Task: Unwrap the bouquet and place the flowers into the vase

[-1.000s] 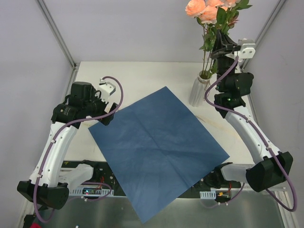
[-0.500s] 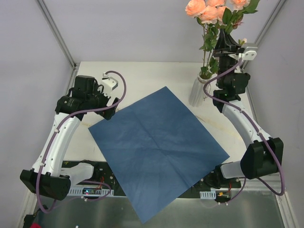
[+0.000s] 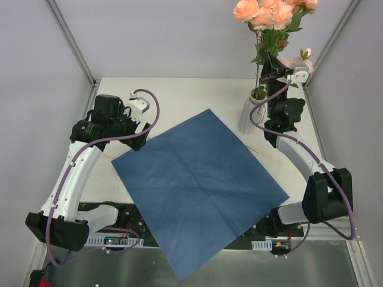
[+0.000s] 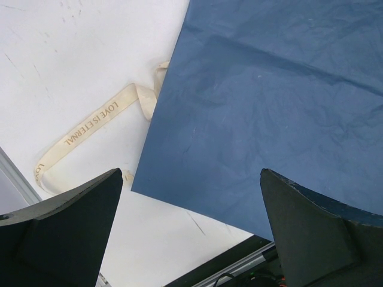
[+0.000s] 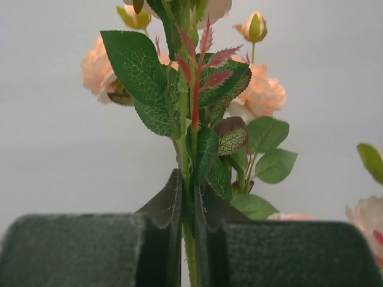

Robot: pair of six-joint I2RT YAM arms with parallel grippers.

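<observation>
Status: unwrapping looks complete. The blue paper (image 3: 197, 185) lies flat and fully opened across the middle of the table (image 3: 179, 95), with nothing on it. The cream ribbon (image 4: 96, 122) is loose on the table just off the paper's left edge, one end tucked under that edge.

The flowers (image 3: 272, 15) stand upright at the far right. Their blooms are high above the vase (image 3: 249, 116), and green stems run down into its neck. The vase is upright near the far right corner, just beside the paper's far right edge.

Right gripper (image 5: 187, 197): jaws nearly together, pinching one thin green stem below the leaves. The top view places this grip above the vase mouth. Whether that stem's foot is already seated in the vase is not clear, as the arm hides the lower stem.

Left gripper (image 4: 190, 179): jaws spread wide, holding nothing and touching nothing, hanging over the paper's left edge beside the ribbon.

Remaining, by my judgement: lower or confirm the gripped stem in the vase, then let go. No stems are visible anywhere else on the table.
</observation>
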